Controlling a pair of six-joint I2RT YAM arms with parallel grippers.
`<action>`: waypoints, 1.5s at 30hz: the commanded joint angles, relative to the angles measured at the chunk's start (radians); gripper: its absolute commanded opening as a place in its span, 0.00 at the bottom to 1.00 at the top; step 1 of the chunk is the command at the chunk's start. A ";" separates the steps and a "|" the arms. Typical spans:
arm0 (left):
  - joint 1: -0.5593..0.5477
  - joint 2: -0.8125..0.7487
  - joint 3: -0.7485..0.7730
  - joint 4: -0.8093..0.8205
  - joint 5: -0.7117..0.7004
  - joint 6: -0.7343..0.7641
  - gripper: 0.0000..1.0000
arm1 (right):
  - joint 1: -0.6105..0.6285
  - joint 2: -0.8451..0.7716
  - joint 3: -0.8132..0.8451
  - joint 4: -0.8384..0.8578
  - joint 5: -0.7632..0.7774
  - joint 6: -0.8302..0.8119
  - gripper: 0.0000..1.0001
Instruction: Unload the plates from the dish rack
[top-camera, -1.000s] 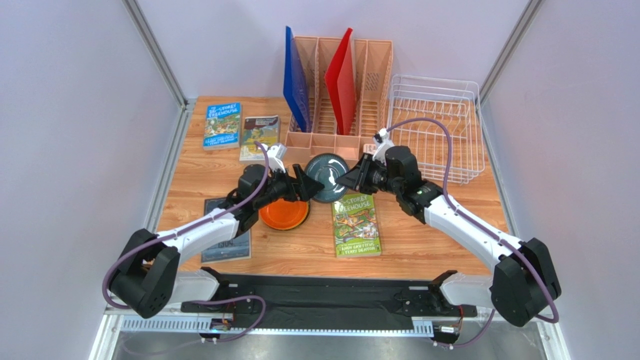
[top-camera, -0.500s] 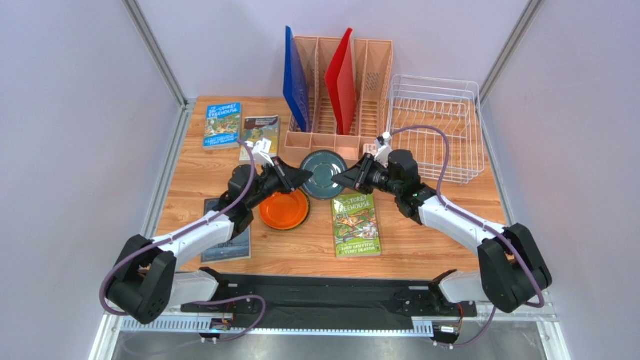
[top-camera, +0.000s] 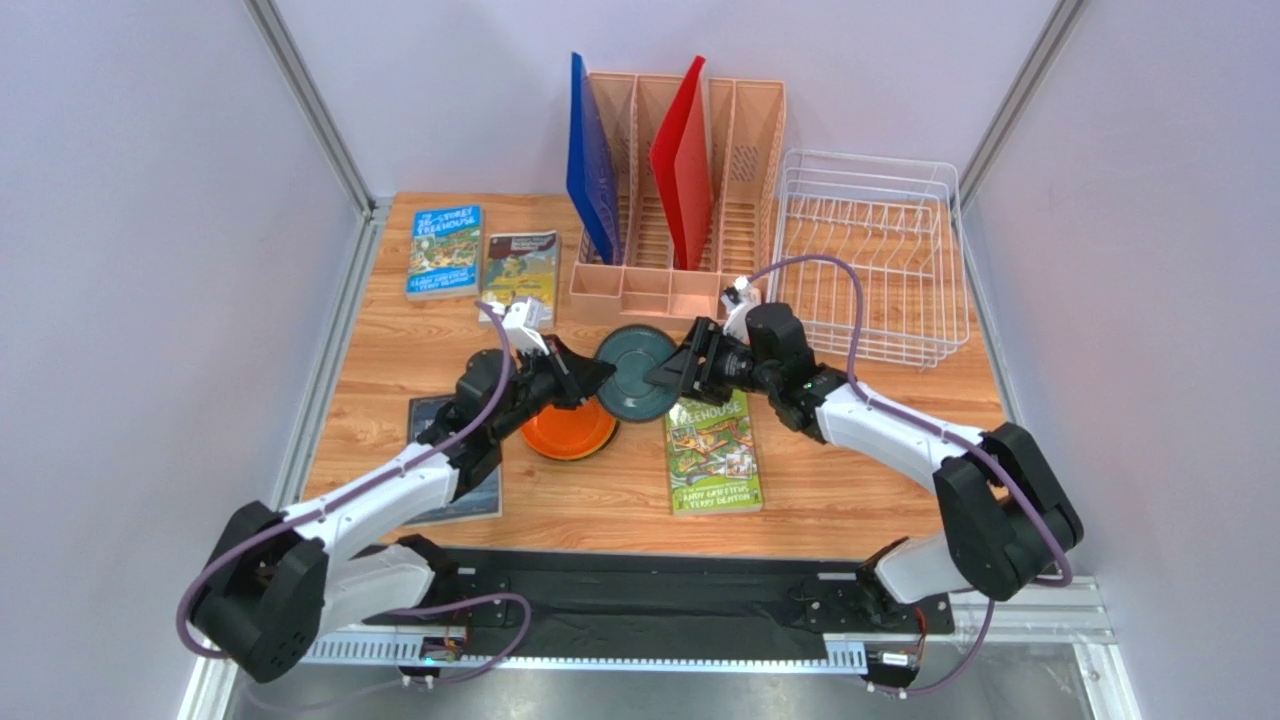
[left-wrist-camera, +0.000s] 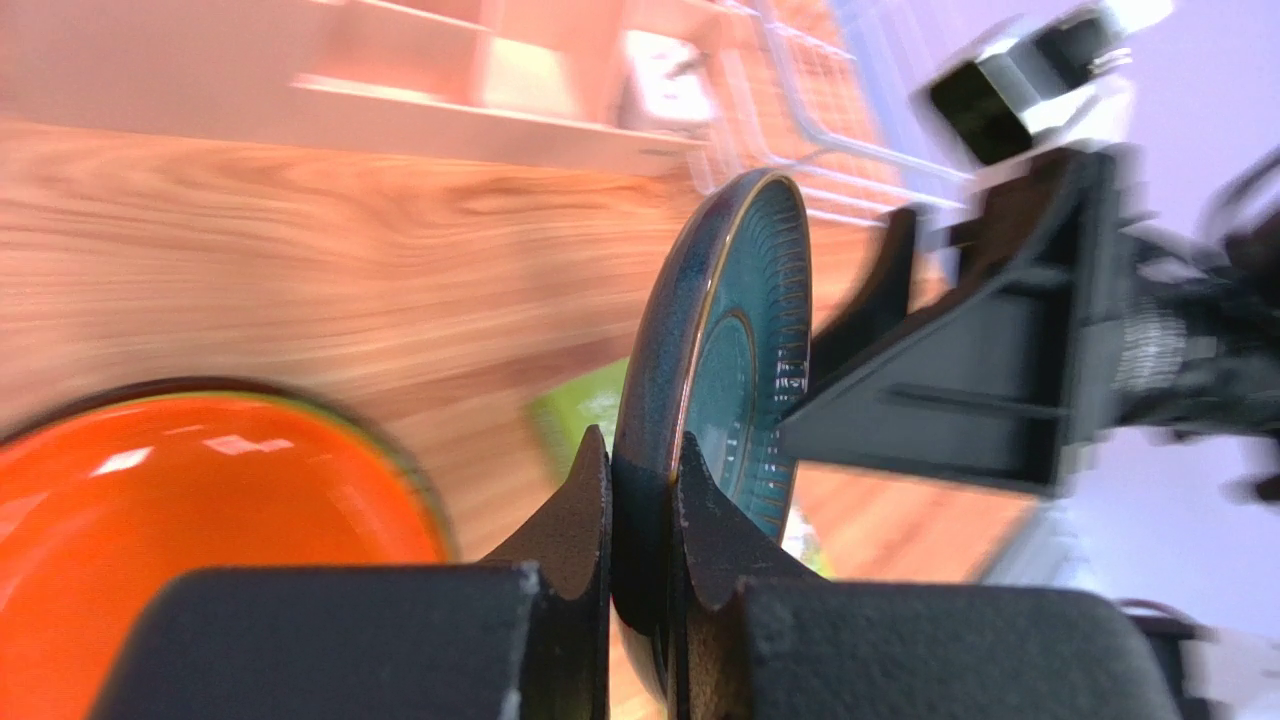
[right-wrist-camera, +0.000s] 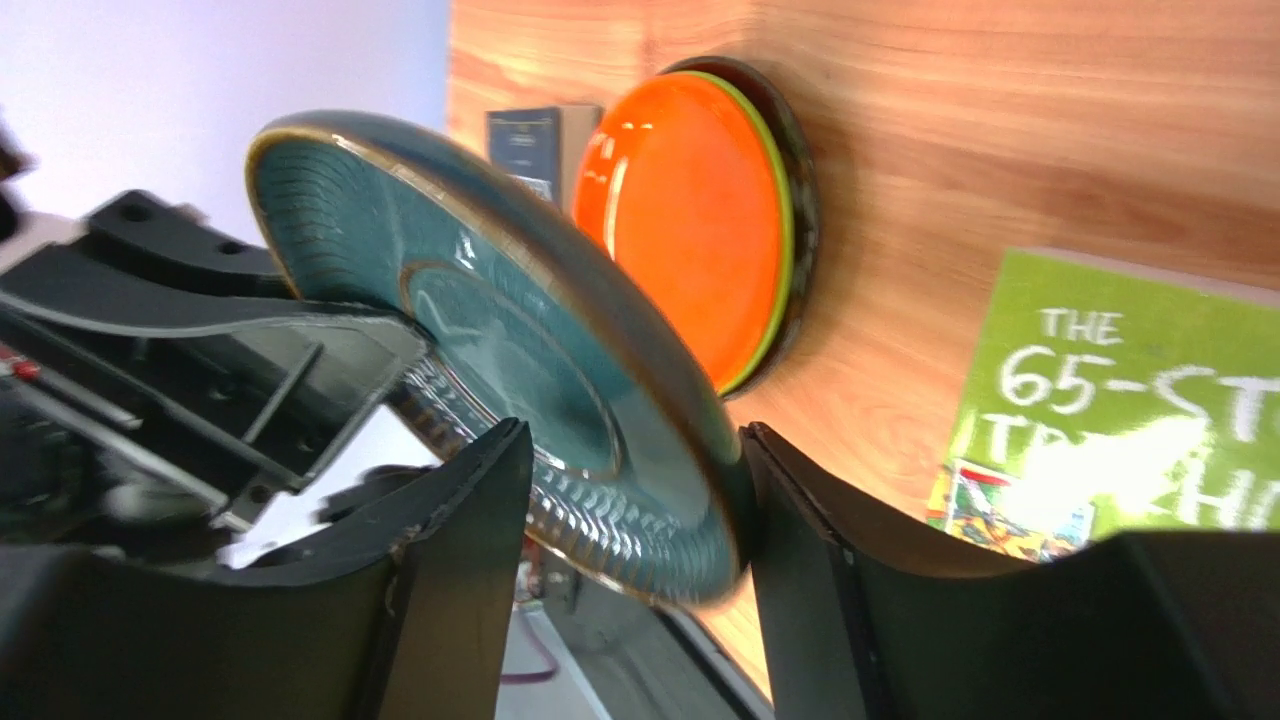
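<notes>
The dark teal-grey plate (top-camera: 639, 375) hangs tilted above the table between both arms. My left gripper (top-camera: 589, 383) is shut on its left rim; in the left wrist view the fingers (left-wrist-camera: 642, 450) pinch the plate (left-wrist-camera: 721, 345) edge-on. My right gripper (top-camera: 688, 365) stands open around the opposite rim, and gaps show beside the plate (right-wrist-camera: 496, 330) between its fingertips (right-wrist-camera: 631, 435). The orange plate (top-camera: 568, 431) lies on the table under the left gripper, stacked on a lime green plate (right-wrist-camera: 777, 285) and a dark one (right-wrist-camera: 804, 195). At the back right the white dish rack (top-camera: 869, 156) holds no plates.
A green book (top-camera: 712, 450) lies just below the right gripper. The pink file organiser (top-camera: 676, 278) with a blue folder (top-camera: 591, 158) and a red folder (top-camera: 681, 158) stands behind the plate. Two books (top-camera: 446, 251) lie at the back left, a dark one (top-camera: 458, 488) at the front left.
My left gripper has closed on the teal plate's left rim, and my right gripper has opened off it. The plate and both grippers shifted slightly left and nearer.
</notes>
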 joint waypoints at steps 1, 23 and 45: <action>0.009 -0.107 -0.009 -0.220 -0.205 0.174 0.00 | 0.002 -0.118 0.155 -0.230 0.239 -0.192 0.60; 0.034 -0.153 -0.139 -0.305 -0.357 0.178 0.18 | -0.050 -0.333 0.181 -0.530 0.599 -0.413 0.66; 0.034 -0.205 -0.060 -0.471 -0.406 0.233 1.00 | -0.085 -0.370 0.163 -0.576 0.783 -0.505 0.66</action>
